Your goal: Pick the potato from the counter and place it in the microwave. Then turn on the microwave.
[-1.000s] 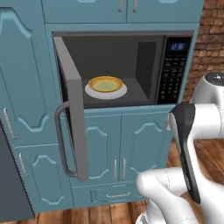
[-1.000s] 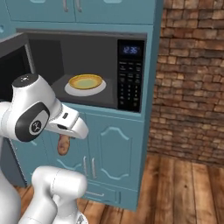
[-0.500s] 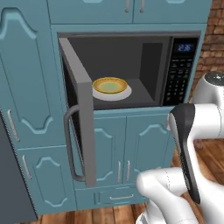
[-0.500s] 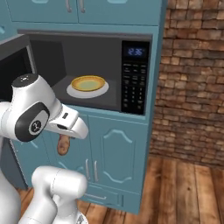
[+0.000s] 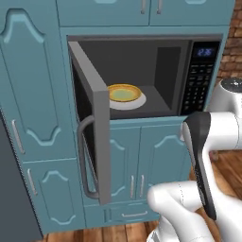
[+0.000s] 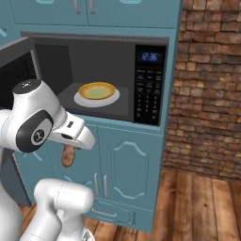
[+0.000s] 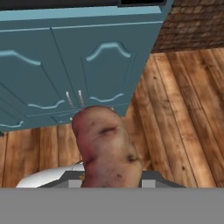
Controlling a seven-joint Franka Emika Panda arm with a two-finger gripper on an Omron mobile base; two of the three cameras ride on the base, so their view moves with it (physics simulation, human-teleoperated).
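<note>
While the microwave [image 5: 142, 78] stands open, plate [image 6: 96, 97] inside | gripper [image 6: 70, 151] clamps potato [image 7: 107, 151], hanging below the microwave | left: place potato inside, shut door, start

cabinets: teal panelled doors [image 5: 142, 156], above and below
wall: red-brown brick [image 6: 207, 94], right side
floor: wood planks [image 7: 183, 127]
</note>
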